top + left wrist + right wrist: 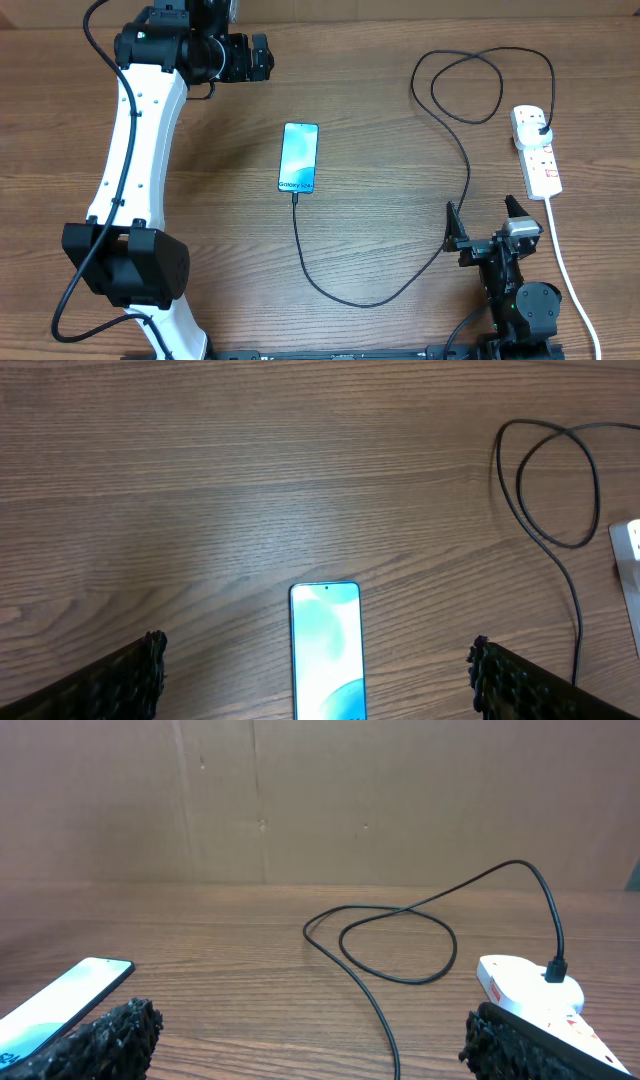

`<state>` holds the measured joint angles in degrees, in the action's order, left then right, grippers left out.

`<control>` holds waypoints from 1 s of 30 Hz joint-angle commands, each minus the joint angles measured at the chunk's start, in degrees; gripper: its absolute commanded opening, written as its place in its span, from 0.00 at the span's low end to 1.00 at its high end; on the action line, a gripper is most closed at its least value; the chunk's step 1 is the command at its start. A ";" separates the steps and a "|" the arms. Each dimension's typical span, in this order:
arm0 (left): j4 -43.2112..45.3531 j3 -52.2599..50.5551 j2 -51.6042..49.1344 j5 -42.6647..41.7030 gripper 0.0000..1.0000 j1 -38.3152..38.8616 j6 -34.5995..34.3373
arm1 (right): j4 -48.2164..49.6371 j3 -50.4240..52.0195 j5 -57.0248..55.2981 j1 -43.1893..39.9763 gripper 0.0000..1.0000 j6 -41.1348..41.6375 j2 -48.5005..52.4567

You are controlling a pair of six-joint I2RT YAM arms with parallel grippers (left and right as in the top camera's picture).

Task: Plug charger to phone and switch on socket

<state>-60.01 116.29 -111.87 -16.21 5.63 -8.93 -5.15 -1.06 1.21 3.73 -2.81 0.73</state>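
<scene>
Two empty, wide-open pincers: left gripper (262, 58) beyond the phone (299, 157) at centre, right gripper (486, 222) near the socket (537, 150). The charger (400, 290) looks seated in the phone and plugged into the socket. Risk: pressing too hard shoves the socket and tugs the charger out.

From the overhead camera I could read only one piece of text: small dark lettering on the phone (299, 157), low on its blue-teal screen by the short edge nearer the arms' bases. It began with "Galaxy", and the few characters after that were too small to make out. The red markings on the socket (536, 150) were too small to read. Neither wrist view gave me anything legible.
</scene>
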 commanded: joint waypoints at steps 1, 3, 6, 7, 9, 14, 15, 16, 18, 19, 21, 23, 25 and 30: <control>0.07 -0.15 -0.31 0.28 1.00 0.02 -0.31 | 0.31 0.59 -0.48 -0.33 1.00 -0.26 -0.57; 0.04 -0.15 -0.31 0.28 1.00 0.02 -0.31 | 0.28 0.59 -0.48 -0.33 1.00 -0.26 -0.57; 0.04 -0.15 -0.31 0.28 1.00 0.02 -0.31 | 0.28 0.59 -0.48 -0.33 1.00 -0.26 -0.57; 0.04 -0.15 -0.31 0.28 1.00 0.02 -0.31 | 0.31 0.59 -0.48 -0.33 1.00 -0.26 -0.57; 0.04 -0.15 -0.31 0.28 1.00 0.02 -0.31 | 0.28 0.59 -0.50 -0.33 1.00 -0.26 -0.57; -0.72 -0.15 -0.31 6.16 1.00 0.00 -0.07 | 0.28 0.59 -0.48 -0.33 1.00 -0.26 -0.57; -1.33 -0.15 -0.20 7.93 1.00 0.00 -0.07 | 0.28 0.59 -0.48 -0.33 1.00 -0.26 -0.57; -1.88 -0.15 -0.09 9.01 1.00 0.00 -0.07 | 0.31 0.59 -0.48 -0.33 1.00 -0.26 -0.57; -3.19 -0.15 0.09 9.55 1.00 0.00 -0.09 | 0.31 0.59 -0.48 -0.33 1.00 -0.26 -0.57; -3.93 -0.15 0.17 9.55 1.00 0.00 -0.09 | 0.28 0.59 -0.48 -0.33 1.00 -0.26 -0.57; -6.54 -0.15 0.66 9.55 1.00 0.02 -0.09 | 0.28 0.59 -0.48 -0.33 1.00 -0.26 -0.57; -9.16 -0.22 1.64 10.38 1.00 0.09 -0.04 | 0.28 0.59 -0.48 -0.33 1.00 -0.26 -0.57; -9.42 -0.61 2.75 10.62 1.00 0.07 -0.09 | 0.28 0.59 -0.48 -0.33 1.00 -0.26 -0.57; -9.81 -4.50 6.97 10.34 1.00 0.07 -0.37 | 0.28 0.59 -0.48 -0.33 1.00 -0.26 -0.57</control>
<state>-69.54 114.26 -110.02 -6.63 5.63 -8.91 -5.17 -1.06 1.21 3.73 -2.81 0.73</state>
